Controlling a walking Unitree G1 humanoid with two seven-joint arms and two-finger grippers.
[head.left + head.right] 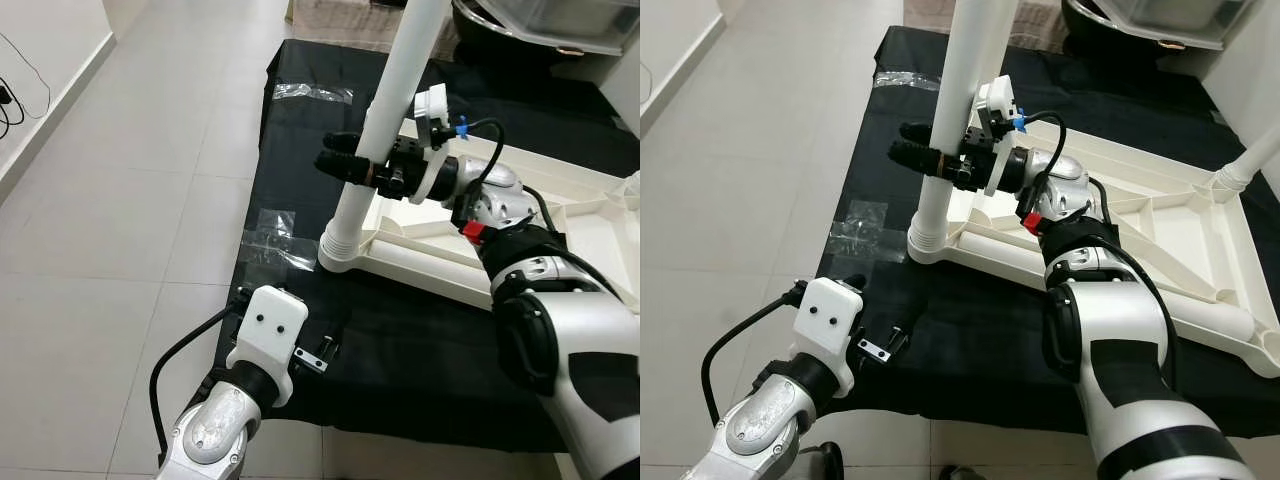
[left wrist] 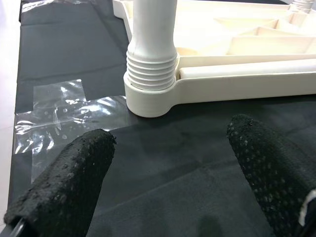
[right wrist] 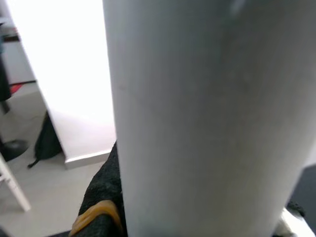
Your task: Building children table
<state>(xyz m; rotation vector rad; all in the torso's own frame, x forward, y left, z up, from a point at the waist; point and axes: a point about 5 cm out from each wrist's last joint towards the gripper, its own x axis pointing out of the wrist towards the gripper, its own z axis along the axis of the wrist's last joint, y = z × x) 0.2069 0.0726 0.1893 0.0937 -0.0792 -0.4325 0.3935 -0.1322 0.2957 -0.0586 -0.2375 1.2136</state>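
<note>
Right gripper (image 1: 923,160) clenched around white table leg (image 1: 958,110), standing in near-left corner socket (image 1: 930,243). Best kept upright, twisted home. Left gripper (image 2: 168,163) released, nearer.

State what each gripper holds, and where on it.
Right gripper clamps the white table leg mid-shaft, above its threaded base. Left gripper holds nothing, jaws open.

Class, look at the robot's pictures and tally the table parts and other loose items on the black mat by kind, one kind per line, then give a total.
White table legs standing in the tabletop: 3, one with the right gripper at it, one at each far corner
White upturned tabletop: 1
White table leg lying in the tabletop: 1
Total: 5
</note>
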